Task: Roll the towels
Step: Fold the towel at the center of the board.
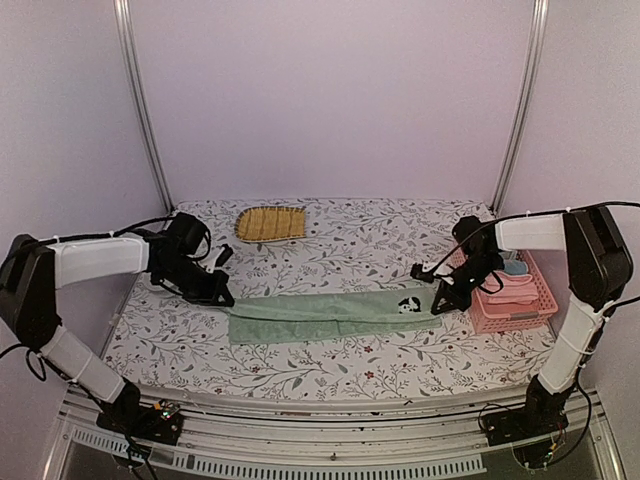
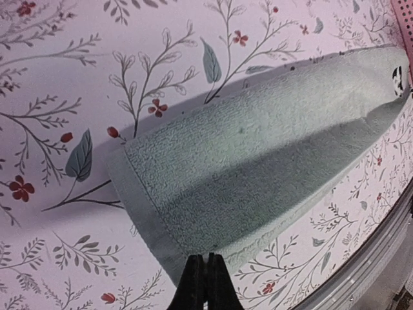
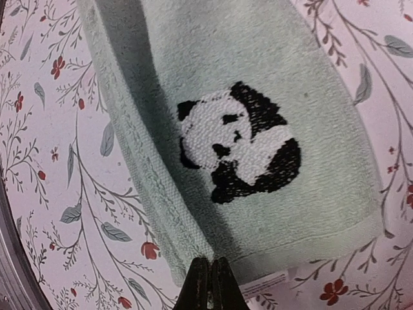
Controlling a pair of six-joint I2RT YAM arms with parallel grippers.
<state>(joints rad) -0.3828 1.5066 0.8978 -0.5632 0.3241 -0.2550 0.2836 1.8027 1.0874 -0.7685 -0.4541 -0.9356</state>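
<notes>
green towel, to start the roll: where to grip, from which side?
Pinch the short hem at the panda end of the green towel, coming from the right with the right gripper. It is still being folded into a long left-right strip, so that end hem probably rolls cleanest.

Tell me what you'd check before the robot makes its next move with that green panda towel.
1. Green towel lying flat in a long folded strip: not ok, fold not finished.
2. Left gripper shut at the towel's plain end: ok.
3. Right gripper shut at the end with the panda patch: ok.
4. Either gripper actually pinching cloth: cannot tell.
5. Woven mat apart from the towel: ok.
6. Any roll begun: not ok, none yet.
</notes>
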